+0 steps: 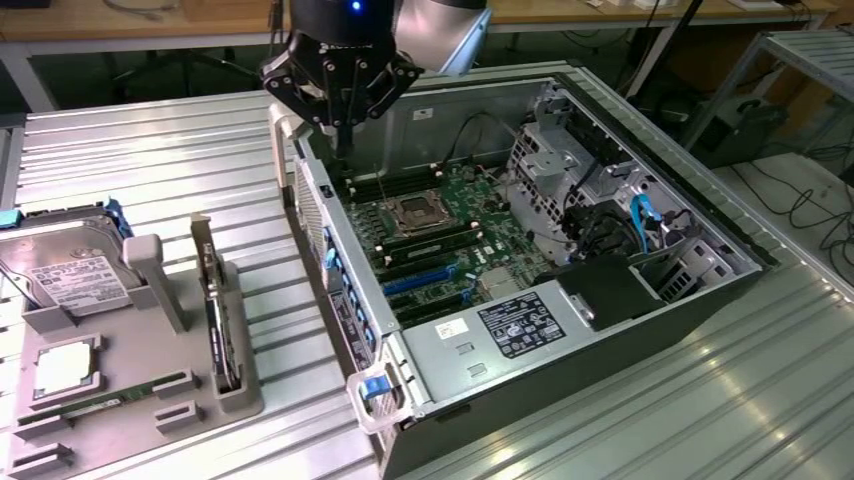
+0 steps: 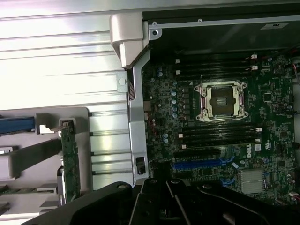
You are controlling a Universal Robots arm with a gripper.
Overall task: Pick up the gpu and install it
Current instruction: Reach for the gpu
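Ribbed metal counter [image 1: 160, 140] carries an open computer case [image 1: 574, 400], motherboard [image 1: 441, 235] exposed. Gray holder [image 1: 147, 285] sits on the counter at the exterior view's left of the case. Hand [image 1: 343, 145] is closed, fingers together, hanging above the case near its wall. Gpu [image 1: 218, 330] stands on edge in the holder, well apart from the hand.

A ribbed metal table [image 1: 147, 140] spreads under the whole scene, its long grooves catching pale, even light that glares white in places. Behind it stands a long wooden bench [image 1: 134, 22] on light legs, with deep shadow underneath. On the exterior view's right, a grey metal frame [image 1: 801, 50] stands over a dull floor [image 1: 781, 165] strewn with loose black cables [image 1: 807, 205].
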